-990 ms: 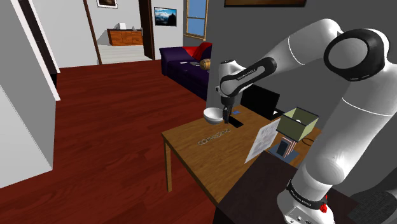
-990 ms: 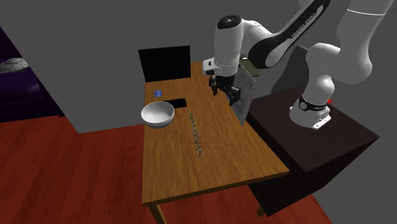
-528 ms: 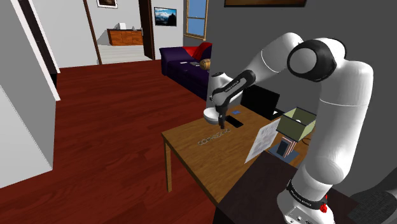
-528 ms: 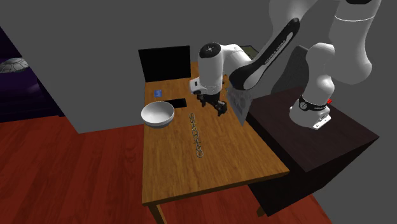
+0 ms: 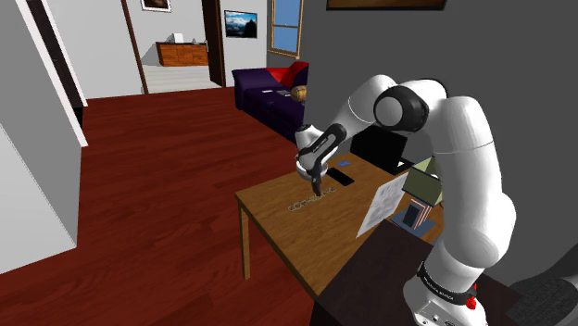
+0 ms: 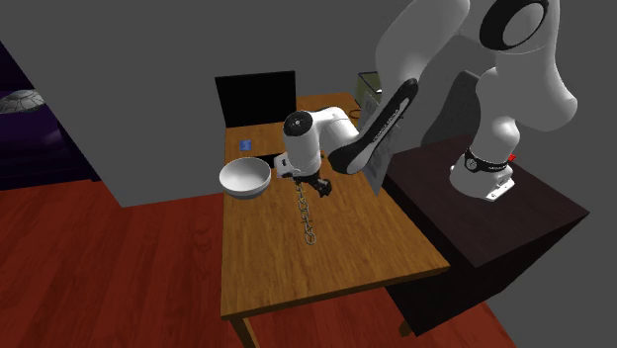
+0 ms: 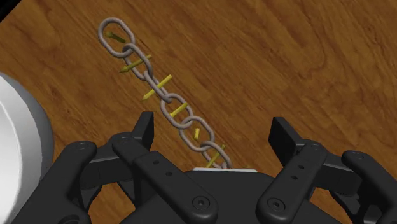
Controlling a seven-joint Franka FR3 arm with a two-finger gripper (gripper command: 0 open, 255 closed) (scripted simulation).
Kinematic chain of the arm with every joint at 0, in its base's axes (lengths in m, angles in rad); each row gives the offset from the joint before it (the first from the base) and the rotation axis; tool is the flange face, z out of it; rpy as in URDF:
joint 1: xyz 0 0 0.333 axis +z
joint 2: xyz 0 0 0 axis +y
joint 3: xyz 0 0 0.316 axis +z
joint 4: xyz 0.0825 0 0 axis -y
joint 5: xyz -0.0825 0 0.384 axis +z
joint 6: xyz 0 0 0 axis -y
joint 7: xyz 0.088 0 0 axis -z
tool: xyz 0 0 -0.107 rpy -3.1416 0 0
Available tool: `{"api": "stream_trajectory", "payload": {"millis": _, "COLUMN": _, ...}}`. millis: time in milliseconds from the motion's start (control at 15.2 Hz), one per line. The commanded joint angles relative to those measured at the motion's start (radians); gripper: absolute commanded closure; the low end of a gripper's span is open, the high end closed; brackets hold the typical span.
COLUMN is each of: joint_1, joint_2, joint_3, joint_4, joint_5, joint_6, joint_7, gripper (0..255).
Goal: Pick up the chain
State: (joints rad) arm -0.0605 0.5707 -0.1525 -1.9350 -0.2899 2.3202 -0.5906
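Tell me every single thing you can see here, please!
table: one, brown wood, beside the stand
chain: one, grey, flat on the table
bowl: one, white, on the table beside the chain
panel: one, black, upright at the table's end
sheet: one, white, standing at the table's edge
sofa: one, dark purple, beyond the table
stand: one, dark, under the arm
arm: one, white, reaching over the table
gripper: one, black, open over the chain, not touching it
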Motion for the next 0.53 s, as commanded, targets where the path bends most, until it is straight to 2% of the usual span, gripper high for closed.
{"api": "stream_trajectory", "payload": {"millis": 0, "joint_1": -0.002, "joint_2": 0.078, "joint_3": -0.002, "joint_4": 0.060, "joint_5": -0.015, "joint_6": 0.008, "joint_7": -0.015, "gripper": 0}}
{"api": "stream_trajectory", "payload": {"millis": 132, "joint_1": -0.006, "joint_2": 0.160, "joint_3": -0.003, "joint_4": 0.133, "joint_5": -0.027, "joint_6": 0.007, "joint_7": -0.032, "gripper": 0}}
{"api": "stream_trajectory", "payload": {"millis": 462, "joint_1": -0.008, "joint_2": 0.210, "joint_3": -0.003, "joint_4": 0.154, "joint_5": -0.029, "joint_6": 0.035, "joint_7": -0.024, "gripper": 0}}
